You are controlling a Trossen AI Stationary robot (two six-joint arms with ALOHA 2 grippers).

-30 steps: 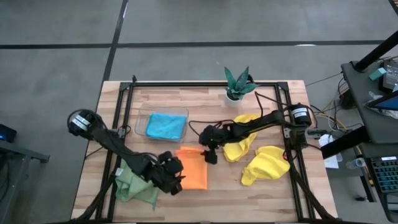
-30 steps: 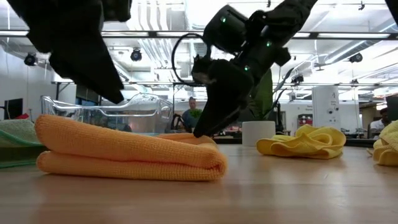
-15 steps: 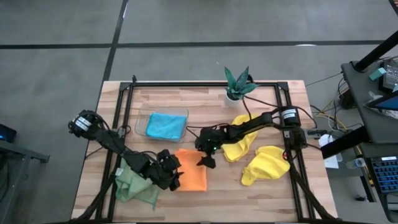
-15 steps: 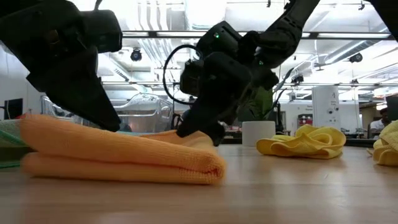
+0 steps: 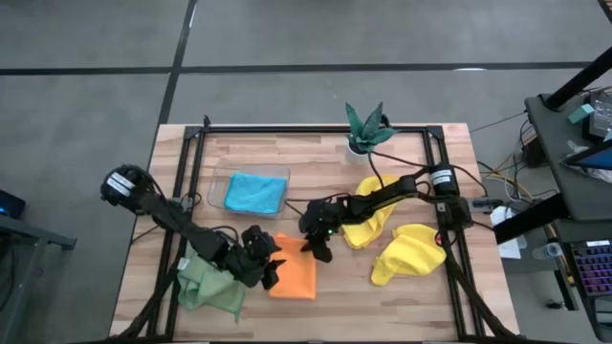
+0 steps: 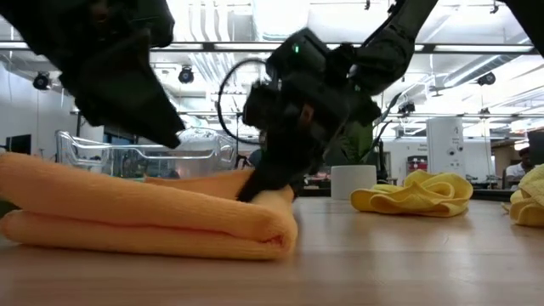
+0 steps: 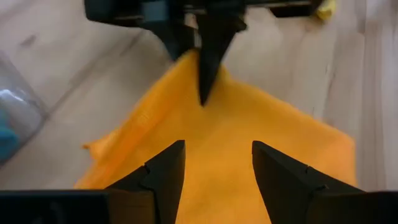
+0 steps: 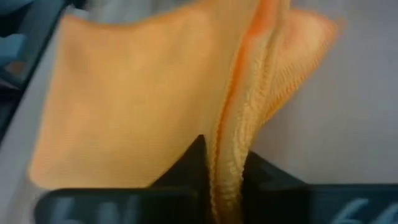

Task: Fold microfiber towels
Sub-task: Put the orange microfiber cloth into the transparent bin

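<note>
A folded orange towel (image 5: pixel 295 272) lies flat on the wooden table (image 5: pixel 316 172), near its middle front. My right gripper (image 5: pixel 314 247) is shut on the towel's far right corner. My left gripper (image 7: pixel 214 168) stands open over the towel's left side, with flat orange cloth showing between its fingers. A pale green towel (image 5: pixel 206 285) lies bunched under my left arm. A blue towel (image 5: pixel 256 193) sits in a clear tray (image 5: pixel 218 182). Two yellow towels (image 5: pixel 368 225) (image 5: pixel 409 253) lie crumpled at the right. My right gripper pinches the orange towel's far right corner (image 8: pixel 231 155) between its two fingers, with several layered edges standing up between them. The fingers (image 6: pixel 263 183) slant down from the table's far right. The rest of the towel lies flat on the table. My left gripper: its fingertips do not touch the towel.
A small teal-leaved plant in a white pot (image 5: pixel 363 134) stands at the far edge. A black frame (image 5: pixel 191 162) runs around the work area. Bare wood lies in front of the orange towel and between it and the yellow towels.
My right gripper has tipped downward, come down on the orange towel's far right corner and shut on it. My left gripper has shifted slightly over the towel's left side. The folded towel has slid a little toward the table's near edge.
</note>
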